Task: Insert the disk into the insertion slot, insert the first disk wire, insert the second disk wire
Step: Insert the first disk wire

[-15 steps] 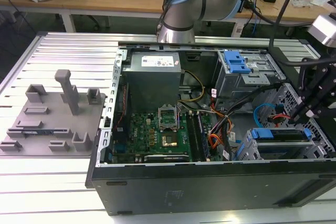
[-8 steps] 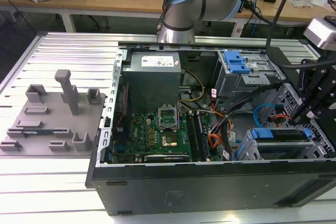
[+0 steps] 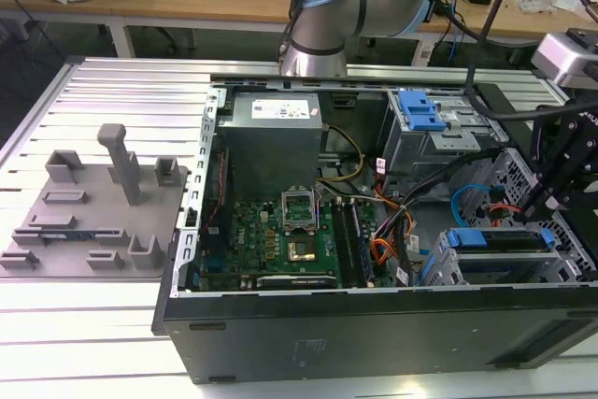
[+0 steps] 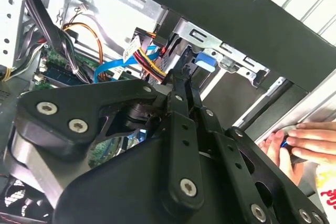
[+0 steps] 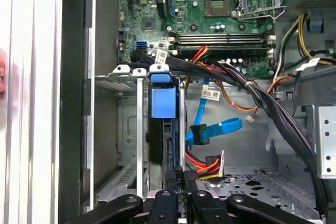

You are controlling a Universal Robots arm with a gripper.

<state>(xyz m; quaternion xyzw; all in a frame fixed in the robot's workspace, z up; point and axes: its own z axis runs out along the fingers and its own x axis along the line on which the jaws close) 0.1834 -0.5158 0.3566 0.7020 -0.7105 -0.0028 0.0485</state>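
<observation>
Arm (image 3: 329, 7): silver tubes with pale blue joint caps, bent at the far side of the exterior view.
Pincer (image 5: 179, 174): black linkage, reaching downward at the exterior view's right.
Fingers (image 4: 180, 90): slim and black, nearly closed (a small gap between them).

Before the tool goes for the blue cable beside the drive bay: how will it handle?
Likely floppy: the blue cable is a thin flat ribbon lying in a loose bend, so it should flex rather than hold shape. Probably slippery, given its glossy jacket. Its dark plug looks rigid, likely the steadier grip.
</observation>
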